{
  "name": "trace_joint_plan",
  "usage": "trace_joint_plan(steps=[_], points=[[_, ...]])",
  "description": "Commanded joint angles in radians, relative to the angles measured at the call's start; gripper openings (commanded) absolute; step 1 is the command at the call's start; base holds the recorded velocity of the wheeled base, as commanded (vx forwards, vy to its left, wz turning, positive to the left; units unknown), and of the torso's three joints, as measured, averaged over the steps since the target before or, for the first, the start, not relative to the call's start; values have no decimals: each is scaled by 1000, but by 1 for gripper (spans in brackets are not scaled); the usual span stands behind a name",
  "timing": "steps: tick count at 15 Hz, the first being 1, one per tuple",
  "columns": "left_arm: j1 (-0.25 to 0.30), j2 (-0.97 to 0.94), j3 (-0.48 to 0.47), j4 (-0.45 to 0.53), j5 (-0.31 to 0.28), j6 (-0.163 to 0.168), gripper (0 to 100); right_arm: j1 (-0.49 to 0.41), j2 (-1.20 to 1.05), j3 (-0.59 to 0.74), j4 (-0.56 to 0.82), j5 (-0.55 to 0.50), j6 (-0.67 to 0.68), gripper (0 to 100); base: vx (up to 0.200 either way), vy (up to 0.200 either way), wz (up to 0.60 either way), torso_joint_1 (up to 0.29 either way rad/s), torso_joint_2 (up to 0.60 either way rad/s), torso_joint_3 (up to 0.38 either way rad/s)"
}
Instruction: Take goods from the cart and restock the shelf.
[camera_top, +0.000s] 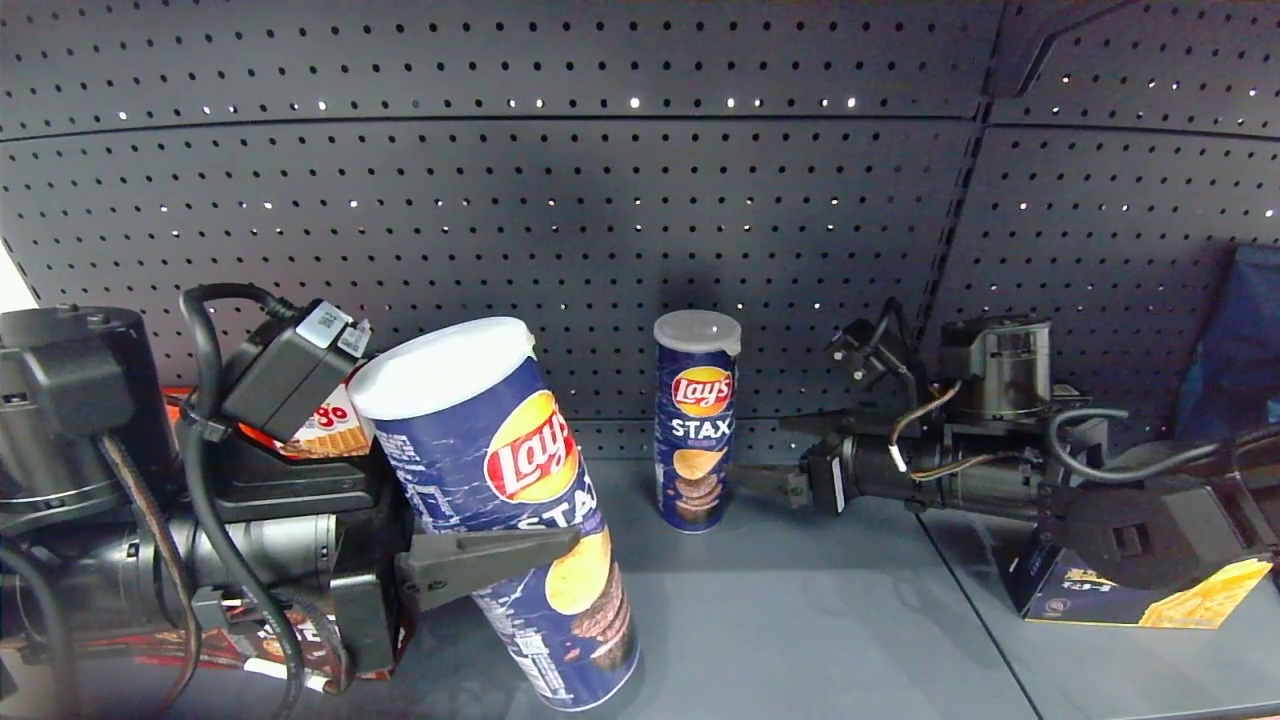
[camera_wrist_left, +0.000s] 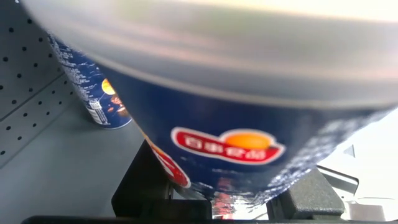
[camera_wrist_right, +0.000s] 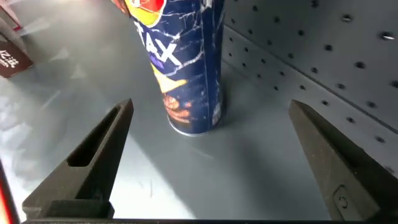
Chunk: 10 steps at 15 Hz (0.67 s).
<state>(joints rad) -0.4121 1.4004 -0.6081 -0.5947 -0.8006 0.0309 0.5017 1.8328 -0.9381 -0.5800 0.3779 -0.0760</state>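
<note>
The near can (camera_top: 500, 510) and the far can (camera_top: 697, 430) are dark blue with a red-and-yellow logo. The back panel (camera_top: 600, 200) is dark grey, dotted with holes.

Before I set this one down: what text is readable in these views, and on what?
"Lay's", "STAX": upright can on the shelf.
"Lay's", "STA", remainder covered: tilted can in the left tool.
"go", partly hidden: wafer box.
Fine print on both cans and the flat packet: too small to read.
</note>
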Motion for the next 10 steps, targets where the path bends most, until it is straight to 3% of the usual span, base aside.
trace_joint_plan(steps=[1,10], points=[[1,2,1,-1,0,0,0,12,49,-21,-11,3,-1,100,0,0,0,0,0,0],[1,5,4,-1,0,0,0,35,174,-110,-17,4,-7,100,0,0,0,0,0,0]])
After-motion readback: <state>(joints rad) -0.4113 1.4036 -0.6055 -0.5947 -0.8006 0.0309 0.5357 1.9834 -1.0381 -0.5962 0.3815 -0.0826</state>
